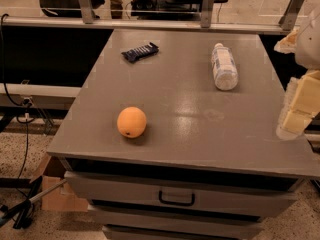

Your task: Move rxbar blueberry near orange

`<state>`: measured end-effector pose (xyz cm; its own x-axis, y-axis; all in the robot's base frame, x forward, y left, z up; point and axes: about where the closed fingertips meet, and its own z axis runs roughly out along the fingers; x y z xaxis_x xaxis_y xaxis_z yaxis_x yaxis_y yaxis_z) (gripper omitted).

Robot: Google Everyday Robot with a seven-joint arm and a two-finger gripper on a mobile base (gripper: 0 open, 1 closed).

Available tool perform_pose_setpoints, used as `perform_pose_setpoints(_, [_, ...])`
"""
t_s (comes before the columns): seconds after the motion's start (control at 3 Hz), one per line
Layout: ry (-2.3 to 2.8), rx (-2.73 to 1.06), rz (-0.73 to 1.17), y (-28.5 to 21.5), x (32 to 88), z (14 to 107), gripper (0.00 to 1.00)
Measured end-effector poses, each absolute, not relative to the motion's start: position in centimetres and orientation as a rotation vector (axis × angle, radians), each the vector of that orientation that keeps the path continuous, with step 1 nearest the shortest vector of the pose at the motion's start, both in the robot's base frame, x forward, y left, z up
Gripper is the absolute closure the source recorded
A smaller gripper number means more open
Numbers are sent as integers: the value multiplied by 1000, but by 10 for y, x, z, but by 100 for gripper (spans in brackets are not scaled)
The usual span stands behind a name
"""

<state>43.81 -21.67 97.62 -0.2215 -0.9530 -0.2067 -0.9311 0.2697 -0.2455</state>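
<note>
the gripper [299, 106] hangs at the right edge by the bench [200, 134], holding nothing; i cannot tell how open it is.

On the grey metal cabinet top [200, 134] are laid the flat navy rxbar blueberry [140, 52] back left, the round orange [132, 122] front left, and the clear plastic bottle [223, 66] back right; the gripper [296, 119] is held at the right edge.

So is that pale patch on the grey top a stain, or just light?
Camera view: likely glare, a soft sheen on the grey cabinet top; the round orange fruit casts a faint shadow at its base; the pale yellow pincer at the right edge is brightly lit.
</note>
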Motion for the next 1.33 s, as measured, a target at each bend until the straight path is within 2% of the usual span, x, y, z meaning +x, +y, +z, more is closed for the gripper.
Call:
perform_pose_setpoints(0.67, [2186,-1681,-30,-212,446,979,0])
perform_pose_setpoints(1.33, [2041,-1405,253,-185,513,967,0])
